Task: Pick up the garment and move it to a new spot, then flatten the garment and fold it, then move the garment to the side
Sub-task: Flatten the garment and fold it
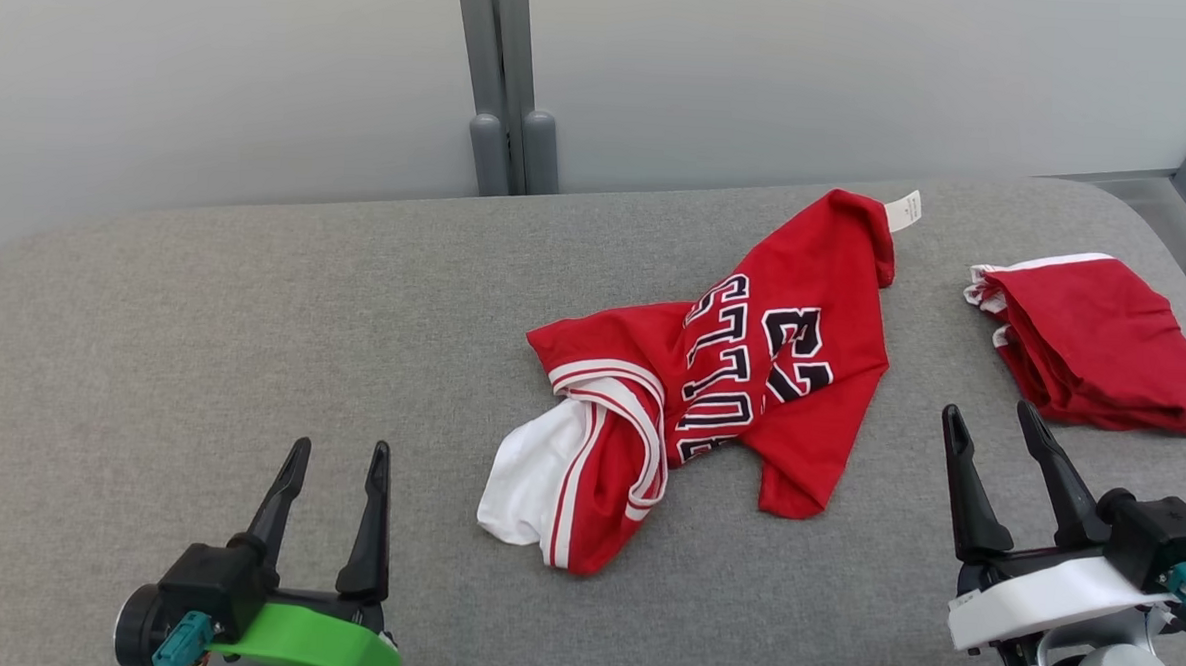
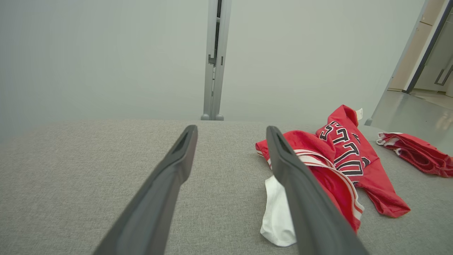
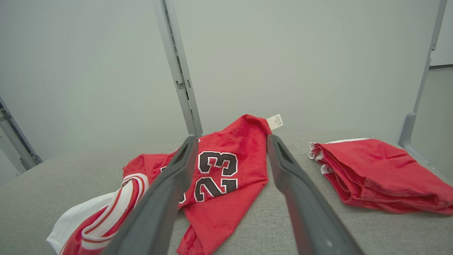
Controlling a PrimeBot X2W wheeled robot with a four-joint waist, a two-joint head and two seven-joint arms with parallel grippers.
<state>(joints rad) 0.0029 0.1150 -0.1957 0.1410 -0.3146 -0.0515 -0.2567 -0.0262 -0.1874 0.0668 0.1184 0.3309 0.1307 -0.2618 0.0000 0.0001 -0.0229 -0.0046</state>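
Both hands are spread wide and hold nothing. The left hand point(image 1: 340, 447) hovers low at the near left of the grey tabletop point(image 1: 153, 334), and the right hand point(image 1: 988, 410) at the near right. Between them and a little farther out, the red garment point(image 1: 801, 382) lies crumpled on the tabletop.

Its long axis runs on a slant, from a white end point(image 1: 526, 480) with striped trim at the near left to a tagged tip point(image 1: 863, 225) at the far right. The garment therefore lies ahead and to the right of the left hand, and ahead and to the left of the right hand. The left hand is nearer the white end. The right hand is nearer the red side edge and looks slightly the closer of the 2. A lift would probably need 1 end per hand.

The number 23 point(image 3: 216, 173), black edged in white, reads plainly in the right wrist view. The block letters point(image 1: 721, 379) beside it look like "ULLS", their start lost in a fold. The white tag point(image 1: 904, 209) carries print too small to read. Another folded red piece point(image 1: 1103, 345) lies apart at the right.
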